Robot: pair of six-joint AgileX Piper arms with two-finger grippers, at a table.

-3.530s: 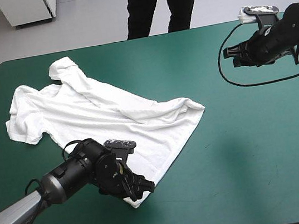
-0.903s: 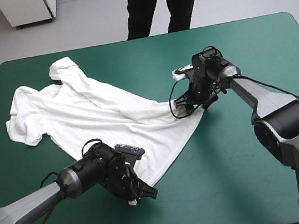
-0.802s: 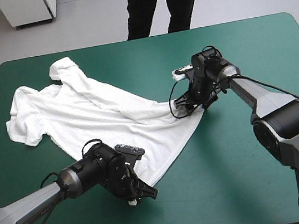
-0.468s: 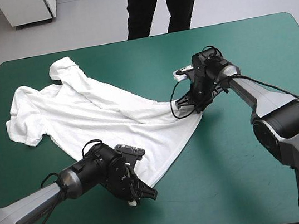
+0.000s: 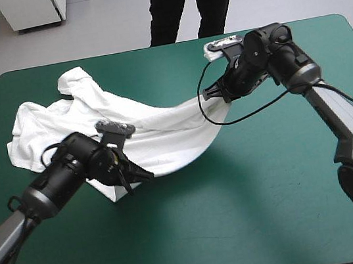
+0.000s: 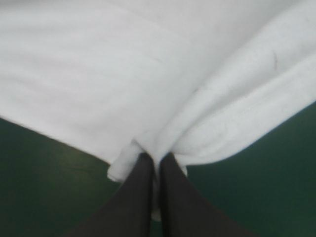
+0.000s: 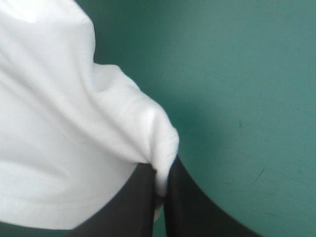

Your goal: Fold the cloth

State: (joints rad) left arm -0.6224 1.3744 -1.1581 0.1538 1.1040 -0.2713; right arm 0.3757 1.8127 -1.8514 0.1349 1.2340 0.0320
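The white T-shirt [image 5: 115,124] hangs between both arms, its hem edge lifted off the teal-green table [image 5: 272,191] while its sleeves and collar end still lie at the far left. My left gripper [image 5: 130,177] is shut on the T-shirt at one hem corner; in the left wrist view a fold of T-shirt [image 6: 163,98] is pinched in the left gripper [image 6: 157,163]. My right gripper [image 5: 214,93] is shut on the T-shirt at the other hem corner, raised toward the far edge. In the right wrist view the T-shirt [image 7: 74,123] bunches at the right gripper [image 7: 162,185].
Bare teal-green cover [image 7: 237,98] lies to the right of and in front of the T-shirt. The T-shirt's sleeve [image 5: 24,155] rests close to the table's left edge.
Just before, the right gripper shut on the hem corner on the table. Both arms have since lifted and carried the hem toward the far left, so the T-shirt's near half hangs in the air.
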